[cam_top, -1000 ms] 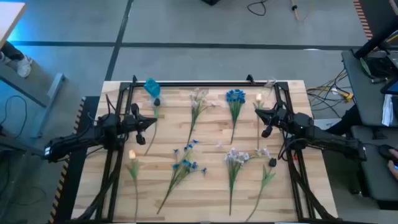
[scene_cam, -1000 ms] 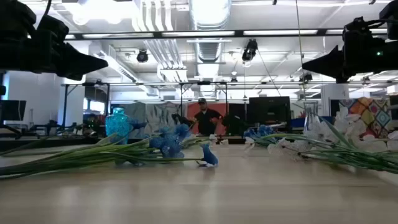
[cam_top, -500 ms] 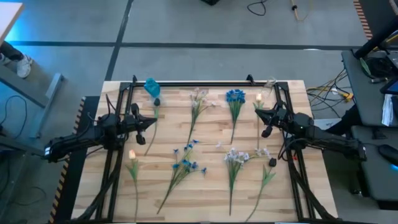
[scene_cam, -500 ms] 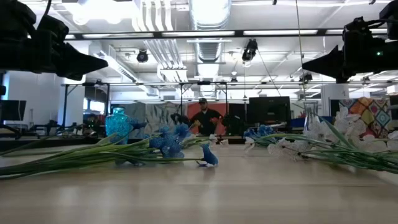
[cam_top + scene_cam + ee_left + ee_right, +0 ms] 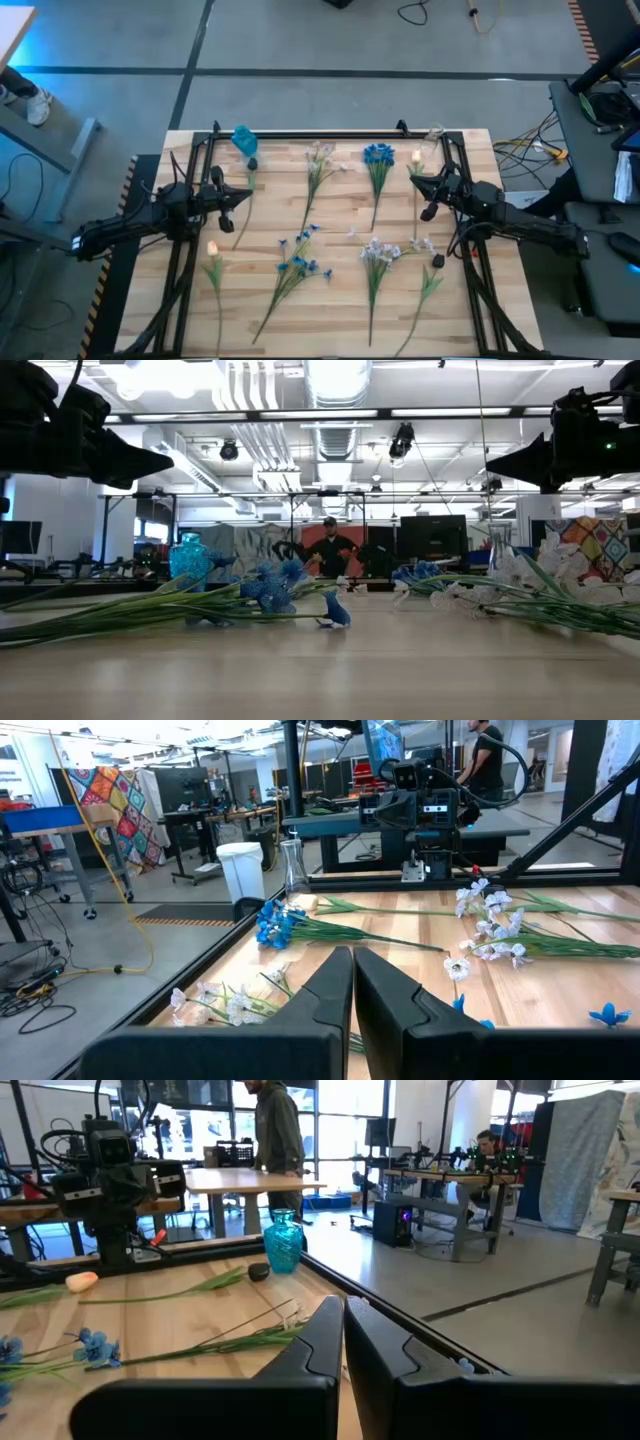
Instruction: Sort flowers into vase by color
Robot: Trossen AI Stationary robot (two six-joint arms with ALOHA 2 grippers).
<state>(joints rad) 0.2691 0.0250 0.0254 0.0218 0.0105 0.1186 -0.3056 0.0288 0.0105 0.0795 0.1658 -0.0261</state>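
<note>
Flowers: eight sprigs lie flat and loose on the bench (image 5: pixel 330 320), none in a vase yet.
Blue sprigs: one dense blue head (image 5: pixel 378 154) near the far edge; one spread blue sprig (image 5: pixel 298 262) near the middle.
Pale sprigs: one white-lilac sprig (image 5: pixel 320 160) at the far edge, beside the blue head; one pale cluster (image 5: pixel 380 252) toward the near right.
Tulip buds: one bud (image 5: pixel 212 248) at the left, under the left arm; one bud (image 5: pixel 417 157) at the far right, close to the right gripper.
Leafy stem: one green stem (image 5: pixel 428 285) at the near right, blossom not discernible; one with a dark bud at the far left, by the blue vase.
Blue vase: turquoise glass vase (image 5: pixel 244 141) upright at the far left corner.
Clear vase: a clear glass vase (image 5: pixel 292 866) stands at the far right corner, hard to see from above.
Left gripper: left gripper (image 5: pixel 243 196) hovers above the bench at the left, jaws fully closed, holding nothing.
Right gripper: right gripper (image 5: pixel 416 180) hovers at the right, jaws fully closed, holding nothing.
Stage: sorting not begun, by my reading.
Risk, grasp: stems are thin and flat on the wood; jaws that descend closed or off-line would likely push a stem aside.
Risk, tangle: neighbouring sprigs lie close; lifting one may drag another.
Risk, vase: a long stem swung in low could tip a vase.
Risk, colour: pale blossoms and buds may be confused.
</note>
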